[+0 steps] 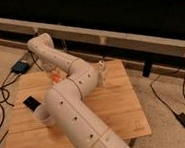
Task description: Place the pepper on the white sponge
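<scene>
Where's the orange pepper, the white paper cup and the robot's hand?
Orange-red tapered pepper (pixel 56 77): camera view, its visible middle.
White paper cup (pixel 43 116): camera view, its rim.
Hand (pixel 49 71): camera view, far end of the arm, by the pepper.

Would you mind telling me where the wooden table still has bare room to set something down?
The wooden table is bare on its right half, from the small white bottle to the near right corner. The left is crowded: pepper, paper cup, black device, arm overhead. The gripper is hidden.

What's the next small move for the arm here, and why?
Probably a small descent to set down the held pepper. The gripper sits at the wooden table's far-left side, mostly hidden behind the arm, with the pepper showing just beside it. The white sponge isn't visible, but the pepper is already grasped, so placing it comes next.
</scene>
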{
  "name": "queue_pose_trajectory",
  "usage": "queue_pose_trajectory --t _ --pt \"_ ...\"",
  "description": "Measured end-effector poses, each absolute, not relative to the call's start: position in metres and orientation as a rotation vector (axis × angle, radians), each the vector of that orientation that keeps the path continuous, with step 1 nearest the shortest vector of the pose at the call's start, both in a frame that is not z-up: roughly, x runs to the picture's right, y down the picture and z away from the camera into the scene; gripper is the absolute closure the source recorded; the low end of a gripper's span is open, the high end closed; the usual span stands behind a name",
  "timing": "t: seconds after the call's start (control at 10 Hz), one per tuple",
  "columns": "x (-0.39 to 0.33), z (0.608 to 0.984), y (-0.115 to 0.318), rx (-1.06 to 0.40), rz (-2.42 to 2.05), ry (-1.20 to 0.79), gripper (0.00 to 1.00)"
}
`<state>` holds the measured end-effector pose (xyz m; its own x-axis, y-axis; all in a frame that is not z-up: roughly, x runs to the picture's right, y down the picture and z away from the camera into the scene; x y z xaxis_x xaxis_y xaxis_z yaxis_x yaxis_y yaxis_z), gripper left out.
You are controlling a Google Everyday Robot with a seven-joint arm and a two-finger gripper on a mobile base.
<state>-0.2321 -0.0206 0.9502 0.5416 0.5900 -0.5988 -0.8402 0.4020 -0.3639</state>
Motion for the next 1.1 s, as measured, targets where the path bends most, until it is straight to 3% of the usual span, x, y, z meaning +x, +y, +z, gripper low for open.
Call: queue_pose_trajectory --t 0.1,0.3,0.8,0.9,1.1 --pt "-0.232 0.953 -0.019 -0.696 0.929 0.410 0.99" --pt "-0.233 0.958 -0.017 -0.692 0.917 0.409 0.81" --pt "-0.240 0.961 -0.015 -0.696 0.898 0.393 0.27" --pt "-0.240 0.962 -0.015 -0.695 0.897 0.391 0.21" --pt "-0.238 0.963 -0.016 -0.693 0.898 0.387 0.20"
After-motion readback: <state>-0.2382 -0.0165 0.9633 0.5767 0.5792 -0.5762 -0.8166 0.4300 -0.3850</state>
